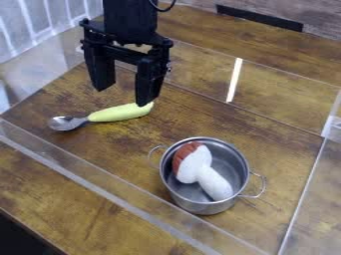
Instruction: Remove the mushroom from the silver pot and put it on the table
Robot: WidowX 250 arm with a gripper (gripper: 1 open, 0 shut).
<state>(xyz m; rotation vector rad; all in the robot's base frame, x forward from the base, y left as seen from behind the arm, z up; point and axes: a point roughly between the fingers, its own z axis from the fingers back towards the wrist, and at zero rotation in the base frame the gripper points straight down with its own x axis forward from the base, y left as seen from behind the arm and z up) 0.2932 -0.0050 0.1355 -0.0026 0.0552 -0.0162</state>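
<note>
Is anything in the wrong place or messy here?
Just one funny thing: the mushroom is lying on its side inside the silver pot, not out on the table. Nothing looks spilled or broken. The spoon lies neatly on the table.

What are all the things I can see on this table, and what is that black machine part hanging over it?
silver pot: one, shiny steel with two small loop handles, near the front right of the table
mushroom: one, reddish-brown cap and white stem, lying inside the pot
spoon: one, metal with a thick yellow-green handle, lying on the table left of centre, just below the gripper
table: one, brown wooden planks, under everything
clear walls: see-through acrylic panels around the work area
gripper: one, black, pointing down over the spoon, open and holding nothing
</note>
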